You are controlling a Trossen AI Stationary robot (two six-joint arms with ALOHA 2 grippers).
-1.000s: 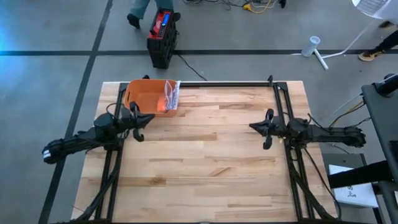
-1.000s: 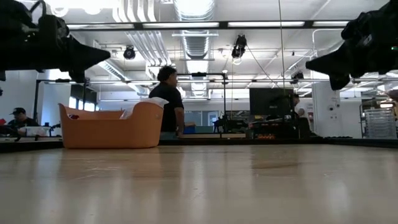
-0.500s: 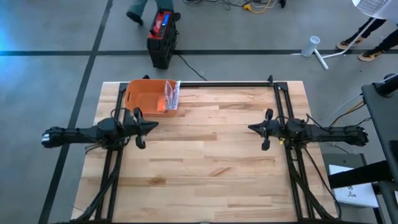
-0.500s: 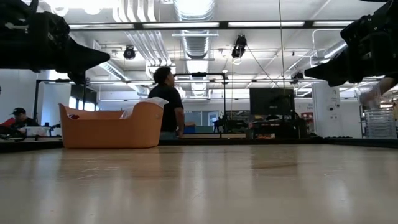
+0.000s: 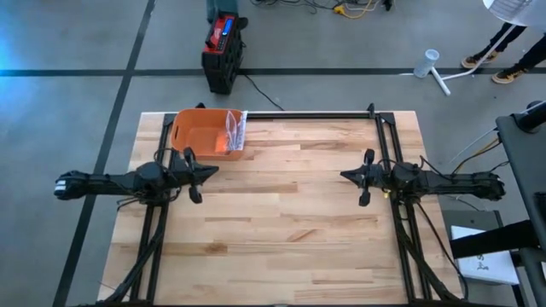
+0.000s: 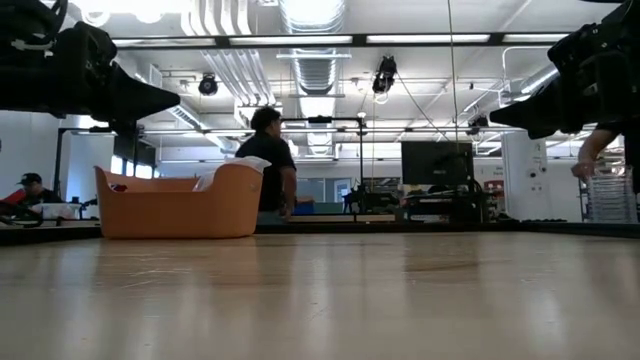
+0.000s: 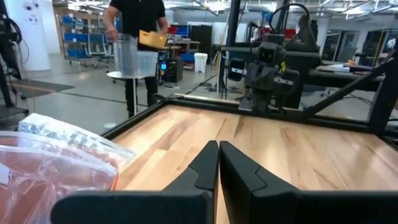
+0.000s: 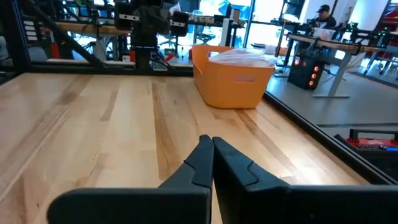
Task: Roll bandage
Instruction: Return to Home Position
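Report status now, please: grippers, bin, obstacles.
Left gripper shut, empty. Right gripper shut, empty. Zip bag in orange bin. Nothing in the way.

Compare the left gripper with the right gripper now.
The left gripper hangs near the orange bin; the right gripper hangs far from it, across the table. The left gripper points rightward in the high view, the right gripper leftward. Both are shut, empty and raised.

Pale wooden table (image 5: 281, 222), orange bin (image 5: 198, 132) on its far-left corner.
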